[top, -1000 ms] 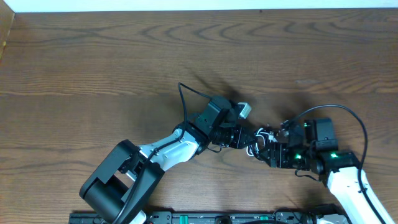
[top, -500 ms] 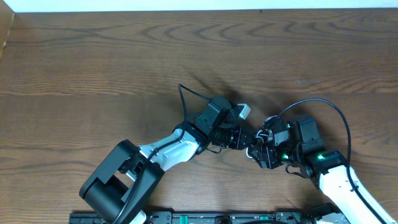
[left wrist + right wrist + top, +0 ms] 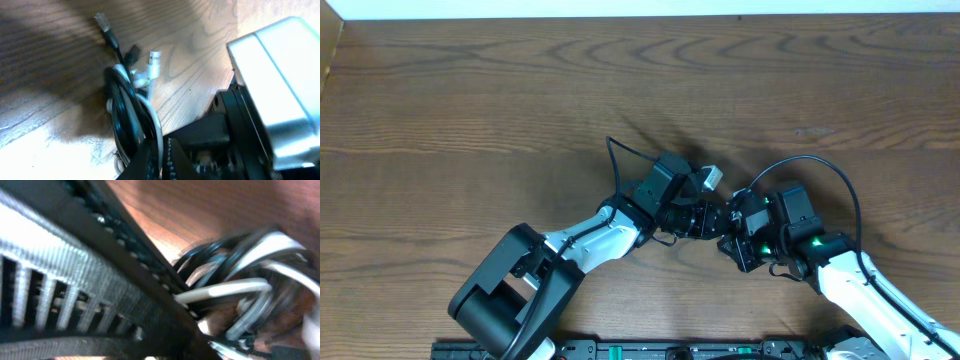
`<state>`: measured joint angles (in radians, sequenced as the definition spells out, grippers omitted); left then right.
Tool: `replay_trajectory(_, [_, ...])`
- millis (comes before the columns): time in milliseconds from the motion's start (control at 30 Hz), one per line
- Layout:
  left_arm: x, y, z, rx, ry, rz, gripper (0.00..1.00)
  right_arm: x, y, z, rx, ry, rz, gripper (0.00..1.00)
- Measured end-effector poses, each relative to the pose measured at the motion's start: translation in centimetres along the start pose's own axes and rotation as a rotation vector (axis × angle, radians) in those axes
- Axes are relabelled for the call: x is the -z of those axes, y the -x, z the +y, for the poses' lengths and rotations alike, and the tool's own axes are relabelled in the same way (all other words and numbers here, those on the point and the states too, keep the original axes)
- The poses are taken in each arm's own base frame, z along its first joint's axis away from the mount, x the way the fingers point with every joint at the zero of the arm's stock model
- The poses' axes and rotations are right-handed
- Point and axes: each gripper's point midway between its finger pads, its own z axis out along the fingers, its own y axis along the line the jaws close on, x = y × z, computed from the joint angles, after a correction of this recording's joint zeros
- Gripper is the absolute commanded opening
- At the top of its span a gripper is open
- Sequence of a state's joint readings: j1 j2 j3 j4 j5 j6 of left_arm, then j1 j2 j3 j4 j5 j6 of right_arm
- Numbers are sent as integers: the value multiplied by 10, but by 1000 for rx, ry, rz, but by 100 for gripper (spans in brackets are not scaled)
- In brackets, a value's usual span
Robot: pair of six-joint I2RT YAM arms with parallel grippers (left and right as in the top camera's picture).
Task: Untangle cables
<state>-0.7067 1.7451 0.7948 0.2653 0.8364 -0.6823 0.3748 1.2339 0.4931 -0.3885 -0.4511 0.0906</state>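
The cables are a small coil of white and black cords, pinched between the two grippers at the table's front centre. In the left wrist view the coil is held above the wood with a black plug and a white plug sticking out. My left gripper is shut on a white strand of it. The right wrist view shows the looped strands running in against my right gripper, which is shut on them. In the overhead view the left gripper and right gripper almost touch.
The right arm's thick black wire arches over the table behind that arm. The left arm's wire loops up behind its wrist. A black rail runs along the front edge. Bare wooden table stretches to the left and back.
My right gripper has slid left onto the coil and closed on it. The left gripper has kept its grip and place.
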Motion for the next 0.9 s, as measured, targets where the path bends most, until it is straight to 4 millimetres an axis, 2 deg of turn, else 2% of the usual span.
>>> replay_trajectory(100, [2,-3,10,29,42,9,8,-1,-4,0,-7,2,16,2])
replay_trajectory(233, [10,-6,43,104,190,-1,8,-1,-10,-1,-20,-6,41,2])
replay_trajectory(367, [17,-8,64,148,289,-18,8,-1,-10,-1,-20,-1,43,1])
replay_trajectory(667, [28,-14,88,200,410,-26,8,-1,-10,-3,-25,-15,41,1])
replay_trajectory(767, [30,-16,94,207,438,-28,8,0,-12,-4,-28,-19,48,12])
replay_trajectory(900, [30,-15,93,200,434,-27,8,0,-19,-6,-44,-30,76,11])
